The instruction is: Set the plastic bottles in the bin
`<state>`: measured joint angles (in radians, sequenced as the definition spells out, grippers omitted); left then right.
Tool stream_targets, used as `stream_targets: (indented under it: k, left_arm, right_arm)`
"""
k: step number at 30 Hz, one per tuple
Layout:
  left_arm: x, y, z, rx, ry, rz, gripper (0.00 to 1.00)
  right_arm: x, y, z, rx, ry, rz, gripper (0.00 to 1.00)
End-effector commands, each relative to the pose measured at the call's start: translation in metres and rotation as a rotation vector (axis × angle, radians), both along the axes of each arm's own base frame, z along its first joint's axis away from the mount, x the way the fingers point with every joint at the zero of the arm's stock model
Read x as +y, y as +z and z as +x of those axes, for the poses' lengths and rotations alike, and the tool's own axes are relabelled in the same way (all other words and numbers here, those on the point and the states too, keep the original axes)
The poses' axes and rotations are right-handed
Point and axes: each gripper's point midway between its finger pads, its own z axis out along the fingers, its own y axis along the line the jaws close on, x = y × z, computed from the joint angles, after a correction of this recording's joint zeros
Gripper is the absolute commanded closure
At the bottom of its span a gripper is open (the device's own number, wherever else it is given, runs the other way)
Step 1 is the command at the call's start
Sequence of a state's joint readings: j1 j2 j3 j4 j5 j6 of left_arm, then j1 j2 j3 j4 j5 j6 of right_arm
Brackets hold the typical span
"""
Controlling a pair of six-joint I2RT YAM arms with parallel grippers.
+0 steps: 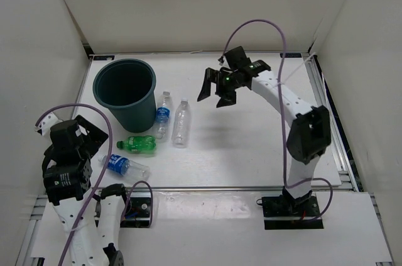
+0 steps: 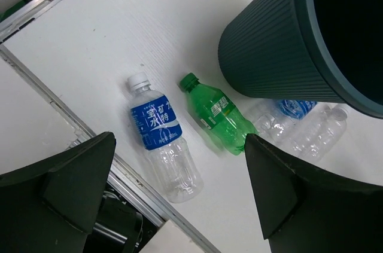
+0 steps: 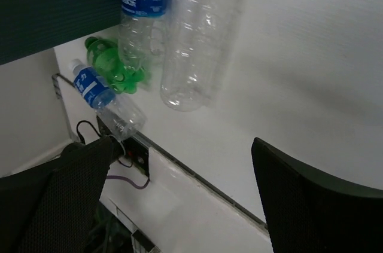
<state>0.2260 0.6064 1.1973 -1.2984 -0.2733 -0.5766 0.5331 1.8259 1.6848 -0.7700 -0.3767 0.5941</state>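
The dark teal bin [image 1: 100, 83] stands upright at the back left. Four bottles lie on the table beside it: a blue-label one [image 1: 163, 114] and a plain clear one [image 1: 181, 122] to its right, a green one [image 1: 138, 144] and a second blue-label one [image 1: 122, 165] in front. My left gripper [image 1: 85, 133] is open and empty, raised above the front left corner; its wrist view shows the near blue-label bottle [image 2: 157, 127], the green bottle [image 2: 218, 115] and the bin [image 2: 269, 49]. My right gripper [image 1: 215, 95] is open and empty, high over the table's middle back.
White walls enclose the table on three sides. A metal rail [image 1: 239, 187] runs along the front edge, with the arm bases and purple cables [image 1: 141, 185] below it. The right wrist view shows the plain clear bottle [image 3: 197, 43] and the front rail [image 3: 197, 178].
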Motion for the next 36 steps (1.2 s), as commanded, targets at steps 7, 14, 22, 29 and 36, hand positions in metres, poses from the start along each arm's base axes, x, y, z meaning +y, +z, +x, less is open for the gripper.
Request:
stream_targets:
  k: [7,14,22,29,36]
  left_arm:
    - [0.006,0.005,0.007,0.019,-0.013,0.049,0.0]
    - [0.0,0.0,0.007,0.038,-0.054,0.042,0.0]
    - [-0.005,-0.016,0.002,0.095,-0.072,0.016,0.0]
    - [-0.005,-0.016,0.002,0.096,-0.072,0.016,0.0]
    - [-0.005,-0.019,0.002,0.105,-0.072,0.014,0.0]
  right_arm:
    - [0.074,-0.041,0.012,0.13,0.187,0.158,0.0]
    - [0.079,-0.082,0.022,0.186,0.173,0.12,0.0]
    - [0.091,-0.118,0.017,0.259,0.227,0.141,0.02]
    - [0.103,-0.126,0.015,0.302,0.247,0.177,0.16]
    - [0.103,-0.118,0.009,0.311,0.273,0.204,0.41]
